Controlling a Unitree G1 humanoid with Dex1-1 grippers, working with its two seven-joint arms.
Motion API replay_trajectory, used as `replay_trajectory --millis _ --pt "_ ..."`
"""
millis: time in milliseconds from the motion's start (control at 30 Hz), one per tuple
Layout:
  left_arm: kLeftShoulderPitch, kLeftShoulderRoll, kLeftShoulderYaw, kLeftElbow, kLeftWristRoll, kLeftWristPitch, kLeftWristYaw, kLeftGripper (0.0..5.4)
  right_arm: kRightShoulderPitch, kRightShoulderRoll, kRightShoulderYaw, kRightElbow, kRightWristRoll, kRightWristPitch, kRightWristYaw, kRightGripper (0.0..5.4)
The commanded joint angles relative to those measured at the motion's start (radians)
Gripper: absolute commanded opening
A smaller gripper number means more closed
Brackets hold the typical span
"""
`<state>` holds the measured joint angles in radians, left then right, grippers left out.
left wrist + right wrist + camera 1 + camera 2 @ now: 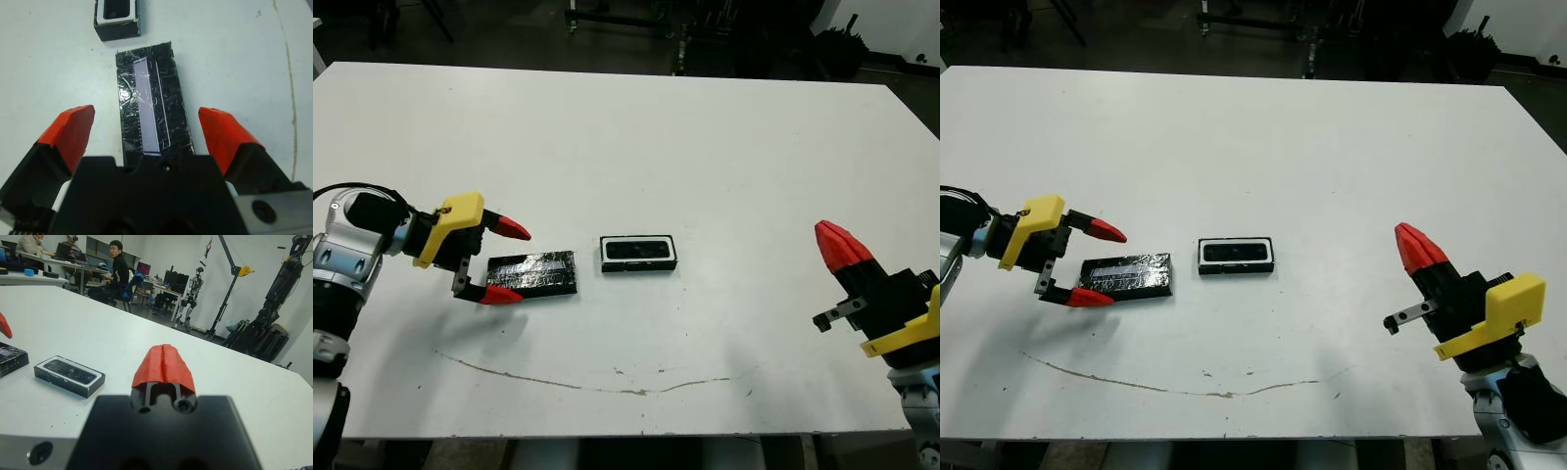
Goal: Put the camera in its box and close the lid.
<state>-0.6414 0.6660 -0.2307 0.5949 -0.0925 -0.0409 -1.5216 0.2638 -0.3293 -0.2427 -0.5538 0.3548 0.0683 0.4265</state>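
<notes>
The lid (532, 273), a black speckled slab with a shiny strip along its top, lies flat left of the table's centre. My left gripper (504, 261) is open, one red finger on each side of the lid's left end (151, 112), not touching it. Just right of the lid sits the box (638, 253), black rim with a white lining. The camera (68, 371) lies inside it, glossy dark face up. My right gripper (842, 245) is shut with nothing in it, far to the right above the table.
A thin curved scuff line (587, 384) runs across the table (636, 137) near its front edge. Beyond the far edge a person (117, 264) sits at desks, with stands and dark equipment (274, 318) around.
</notes>
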Motion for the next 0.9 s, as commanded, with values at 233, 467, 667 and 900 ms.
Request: replay_trajectory --millis 233,467,667,900 --pt "-0.005 -0.002 -0.024 0.041 0.028 0.024 -0.024 5.40 0.011 -0.011 -0.010 0.006 -0.004 -0.018 0.007 0.01" --pt "0.027 -0.002 -0.010 -0.021 0.022 0.177 0.043 5.40 0.009 -0.009 -0.012 0.013 0.001 -0.030 0.012 0.01" --pt "0.061 -0.006 -0.009 -0.089 0.016 0.267 0.097 4.92 0.001 -0.009 -0.022 0.018 0.006 -0.029 0.007 0.00" --pt "0.092 -0.009 0.001 -0.125 0.011 0.254 0.150 3.83 -0.006 -0.012 -0.030 0.025 0.007 -0.029 0.011 0.00"
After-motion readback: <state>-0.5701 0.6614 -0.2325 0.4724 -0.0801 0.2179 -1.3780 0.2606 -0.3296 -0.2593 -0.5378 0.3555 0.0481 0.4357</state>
